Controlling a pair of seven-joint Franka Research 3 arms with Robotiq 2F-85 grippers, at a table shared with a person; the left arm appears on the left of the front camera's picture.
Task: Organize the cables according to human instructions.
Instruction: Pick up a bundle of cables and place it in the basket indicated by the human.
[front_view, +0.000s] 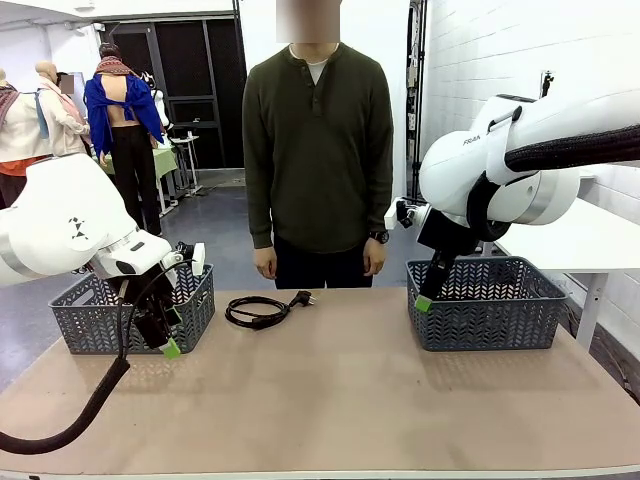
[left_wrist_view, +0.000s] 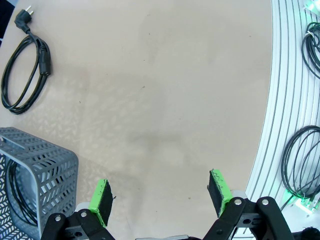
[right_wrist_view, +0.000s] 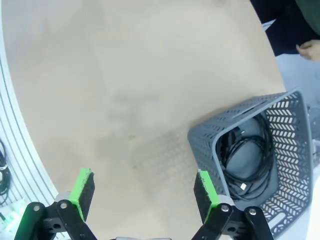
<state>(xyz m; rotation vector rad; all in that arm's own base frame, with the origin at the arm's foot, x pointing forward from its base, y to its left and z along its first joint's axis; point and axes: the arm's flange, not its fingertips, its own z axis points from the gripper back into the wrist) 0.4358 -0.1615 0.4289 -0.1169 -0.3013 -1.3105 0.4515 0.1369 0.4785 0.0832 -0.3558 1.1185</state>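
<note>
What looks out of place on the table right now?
One coiled black cable lies loose on the table near the far edge, between the left basket and the right basket, plug outside the coil. A second cable sits coiled inside the right basket. Nothing looks spilled or damaged.

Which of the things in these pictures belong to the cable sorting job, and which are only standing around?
Belong to the job: coiled black power cord on the table; left grey basket; left-basket cord; right grey basket; right-basket cord.

Only standing around: white side table beyond the right grey basket.
</note>
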